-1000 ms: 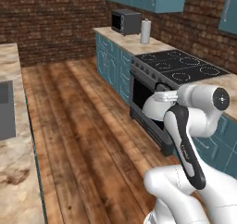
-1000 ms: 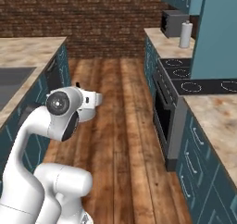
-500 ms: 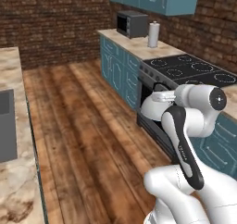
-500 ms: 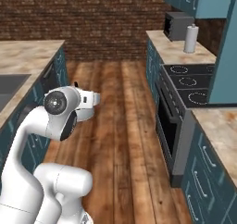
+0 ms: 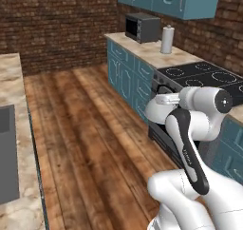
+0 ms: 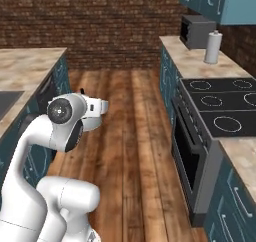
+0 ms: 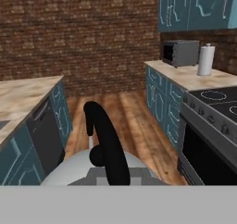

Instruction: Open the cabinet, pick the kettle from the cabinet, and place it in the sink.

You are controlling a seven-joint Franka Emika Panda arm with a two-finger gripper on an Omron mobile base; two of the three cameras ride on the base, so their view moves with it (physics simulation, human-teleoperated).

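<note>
My gripper (image 7: pixel 109 174) is shut on the black looped handle of the kettle (image 7: pixel 74 168), whose silvery-white body fills the bottom of the hand view. In the left base view the gripper (image 5: pixel 164 100) holds the kettle (image 5: pixel 159 115) at stove height over the wooden floor. The right base view shows the gripper (image 6: pixel 98 108) in front of the arm's elbow. The dark grey sink (image 5: pixel 6 163) lies in the beige counter on the left, and its corner (image 6: pixel 7 100) shows at the left edge. Teal wall cabinets (image 7: pixel 199 8) hang on the right with doors shut; I cannot tell which is the cabinet.
A black stovetop (image 6: pixel 222 106) with an oven sits on the right. Behind it on the beige counter stand a white roll (image 7: pixel 205 59) and a microwave (image 7: pixel 181 53). Teal base cabinets (image 5: pixel 127 77) line both sides. A wooden floor (image 6: pixel 131 136) runs to a brick wall (image 7: pixel 78 33).
The whole scene has shifted in both base views, so the base has moved. The stove and right counter now sit lower and closer. The kettle stays in the shut gripper.
</note>
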